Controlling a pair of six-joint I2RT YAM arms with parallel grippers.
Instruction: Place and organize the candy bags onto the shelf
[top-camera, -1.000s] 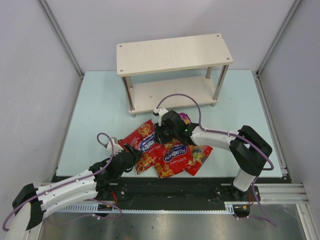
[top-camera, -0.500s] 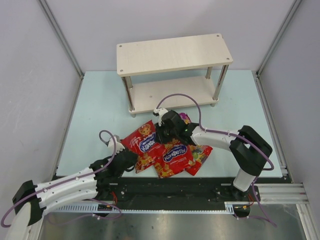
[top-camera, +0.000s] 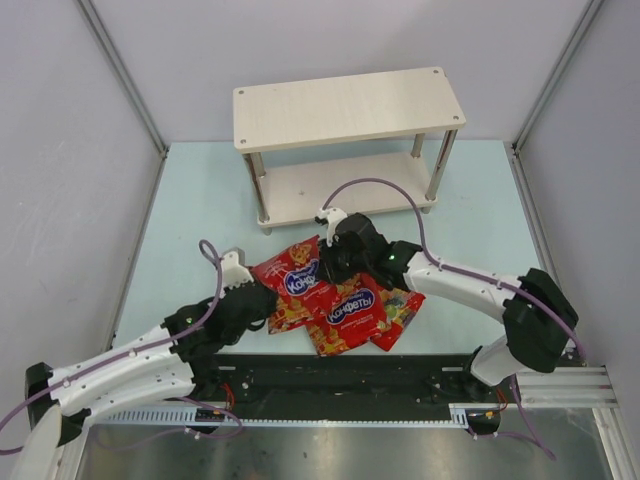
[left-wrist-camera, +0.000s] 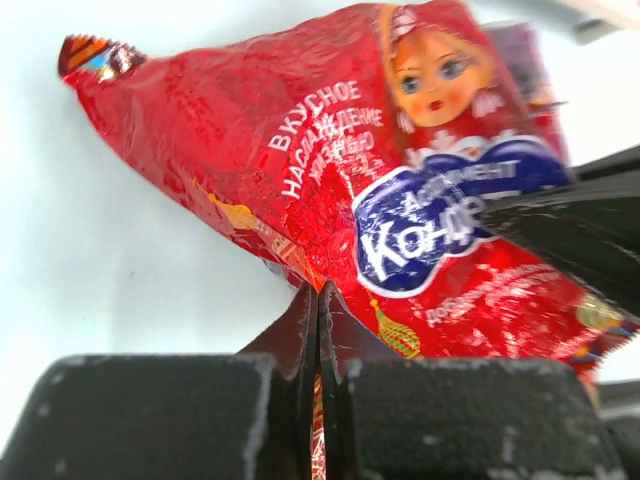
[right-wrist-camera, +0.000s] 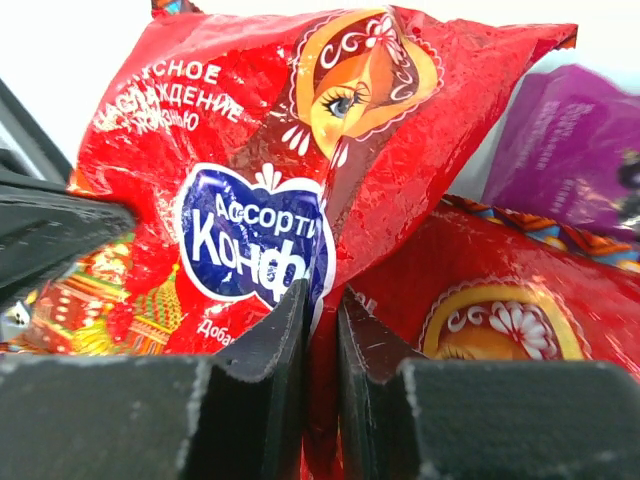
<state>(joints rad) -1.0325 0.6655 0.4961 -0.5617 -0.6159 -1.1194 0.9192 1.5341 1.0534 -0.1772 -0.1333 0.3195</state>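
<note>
One large red candy bag (top-camera: 297, 279) with a blue label and doll picture is held at both ends, lifted at a tilt. My left gripper (top-camera: 263, 303) is shut on its near-left edge, seen as foil pinched between the fingertips (left-wrist-camera: 318, 290) below the bag (left-wrist-camera: 330, 140). My right gripper (top-camera: 336, 264) is shut on its right edge (right-wrist-camera: 322, 292). A second large red bag (top-camera: 350, 315) lies on the mat under it. The small red gummy bag (top-camera: 402, 310) lies to its right. The small purple bag (right-wrist-camera: 570, 150) lies just behind. The two-tier shelf (top-camera: 350, 105) stands at the back with nothing on it.
The shelf's lower board (top-camera: 340, 188) sits just beyond the right gripper, with metal posts (top-camera: 258, 185) at the corners. Grey walls enclose the pale blue mat (top-camera: 190, 230) on the left, right and back. The black rail (top-camera: 340, 385) runs along the near edge.
My left gripper has shut on the large red bag's edge. Both grippers and the bag have shifted a little up and toward the shelf; the right arm's elbow has swung to the right.
</note>
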